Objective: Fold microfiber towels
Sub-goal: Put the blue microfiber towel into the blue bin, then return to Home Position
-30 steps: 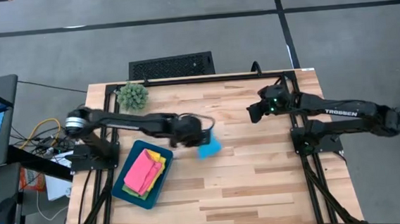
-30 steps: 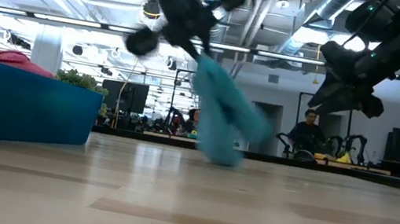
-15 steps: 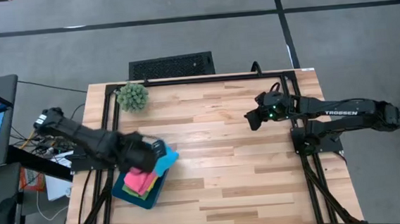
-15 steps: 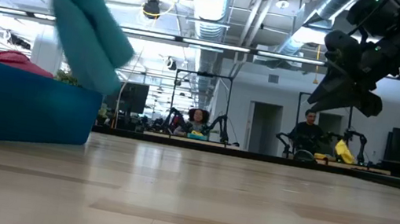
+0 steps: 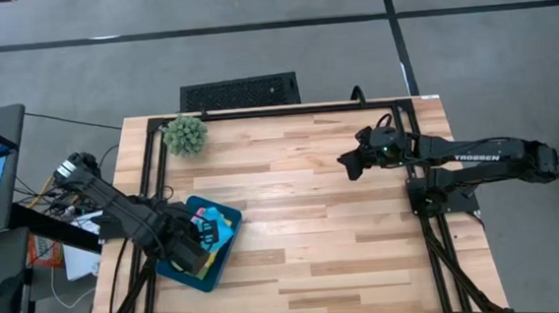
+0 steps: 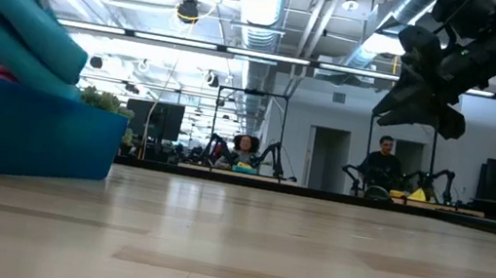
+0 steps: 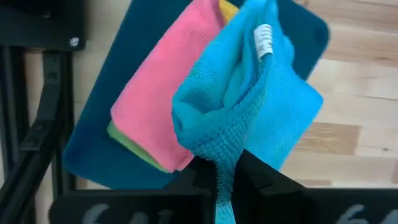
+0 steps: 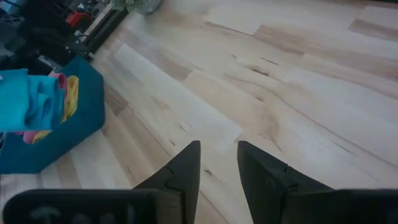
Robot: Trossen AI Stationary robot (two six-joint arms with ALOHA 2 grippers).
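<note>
Blue towel: carried from mid-frame to tray, lower left; pinched in left end effector, seemingly last to stack. Right end effector: spread, empty.

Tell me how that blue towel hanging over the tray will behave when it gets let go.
Probably floppy: the blue towel sags in bunched folds from the left pincer. Likely light, since a thin pinch holds it. It may slump unevenly onto the pink towel in the tray.

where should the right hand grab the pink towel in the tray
Grip the pink towel at its long bare edge, coming from above. It lies flat and folded on the stack in the tray; the blue towel, held by the left hand, hangs over its other side.
</note>
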